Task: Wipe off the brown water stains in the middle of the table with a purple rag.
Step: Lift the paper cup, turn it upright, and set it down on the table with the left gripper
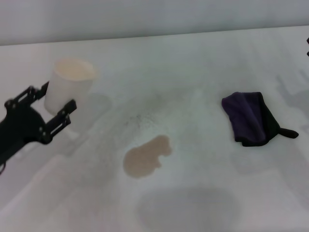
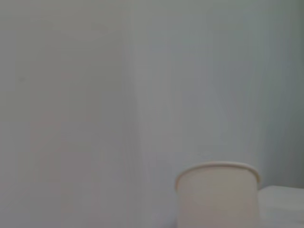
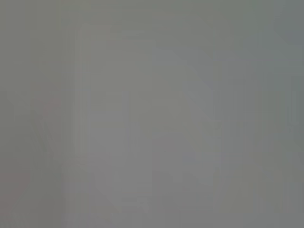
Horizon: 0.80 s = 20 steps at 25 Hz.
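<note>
The brown water stains (image 1: 146, 157) form one tan puddle on the white table (image 1: 193, 72), near its middle. To its right lies the purple rag (image 1: 248, 118), crumpled, with a black edge and tab, and nothing touches it. My left gripper (image 1: 61, 94) is at the left, partly closed and holding a white paper cup. Of my right arm (image 1: 307, 46) only a dark sliver shows at the right edge of the head view. The right wrist view shows plain grey.
The white paper cup (image 1: 70, 84) is held upright at the back left of the table. In the left wrist view the cup (image 2: 218, 194) shows at the bottom. Faint grey speckles (image 1: 142, 118) lie behind the puddle.
</note>
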{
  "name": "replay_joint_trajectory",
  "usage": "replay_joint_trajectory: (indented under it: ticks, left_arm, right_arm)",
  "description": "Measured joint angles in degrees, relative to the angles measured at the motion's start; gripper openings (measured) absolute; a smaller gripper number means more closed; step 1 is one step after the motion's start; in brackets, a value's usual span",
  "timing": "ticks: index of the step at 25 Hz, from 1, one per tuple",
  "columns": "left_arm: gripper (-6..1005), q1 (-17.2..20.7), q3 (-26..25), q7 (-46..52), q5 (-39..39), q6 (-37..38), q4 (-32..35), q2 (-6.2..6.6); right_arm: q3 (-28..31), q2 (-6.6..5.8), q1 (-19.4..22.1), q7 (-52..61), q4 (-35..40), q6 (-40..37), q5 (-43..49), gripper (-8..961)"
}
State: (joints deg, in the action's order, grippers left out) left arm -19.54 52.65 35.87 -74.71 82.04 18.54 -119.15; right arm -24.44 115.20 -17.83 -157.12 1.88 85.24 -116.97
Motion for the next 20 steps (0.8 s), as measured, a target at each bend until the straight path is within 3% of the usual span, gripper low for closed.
replay_joint_trajectory:
  ticks: [5,11,20]
  left_arm:
    - [636,2.3,0.1,-7.1,5.6,0.0,-7.9,-0.17]
    - [636,3.9,0.1,-10.5,7.3,0.0,-12.9,-0.38]
    - [637,5.1,0.2,-14.1,7.5,-4.0,-14.1,-0.26]
  right_arm:
    - [-1.5,-0.16,0.5,0.0,2.6,-0.5,0.0,768]
    - [-2.3,-0.22,0.7,-0.1,4.0,-0.7,0.0,768]
    - [-2.3,-0.24,1.3,-0.1,4.2,-0.5,0.0,768]
